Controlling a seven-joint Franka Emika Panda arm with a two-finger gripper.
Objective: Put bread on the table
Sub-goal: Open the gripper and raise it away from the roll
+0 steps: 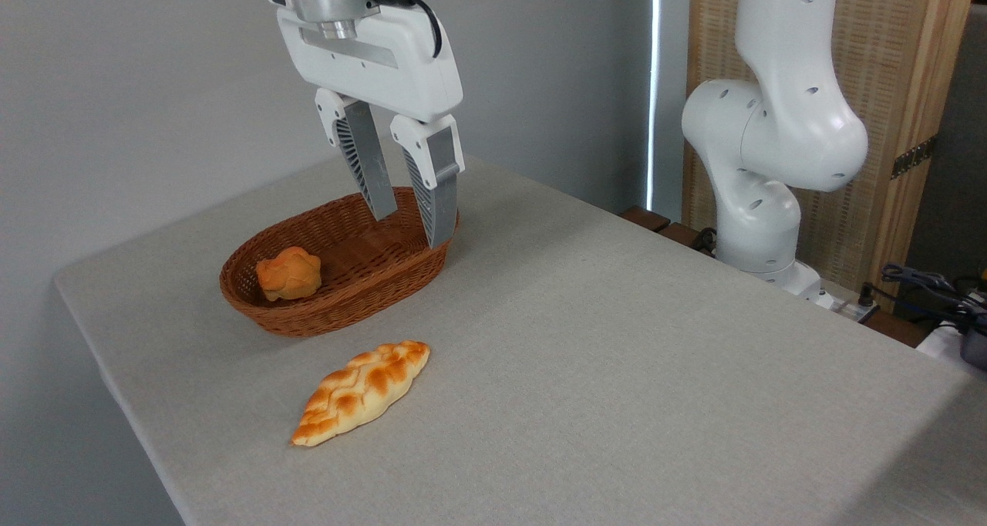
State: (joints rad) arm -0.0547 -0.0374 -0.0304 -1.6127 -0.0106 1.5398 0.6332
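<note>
This looks like a robot test room, a lab, not a home kitchen. A big white robot arm with round joints (779, 133) stands fixed at the far edge of a large table with a light grey cloth top (617, 341). Black wires and plugs (925, 283) lie in a heap by its base on the right. The wall behind is plain grey and bare. A tall screen of pale woven cane in a wooden frame (902, 86) stands behind the arm. The bread looks like toy food: a shiny golden braided loaf (361, 392) on the table and a small round orange bun (289, 274) in a brown wicker basket (339, 306).
</note>
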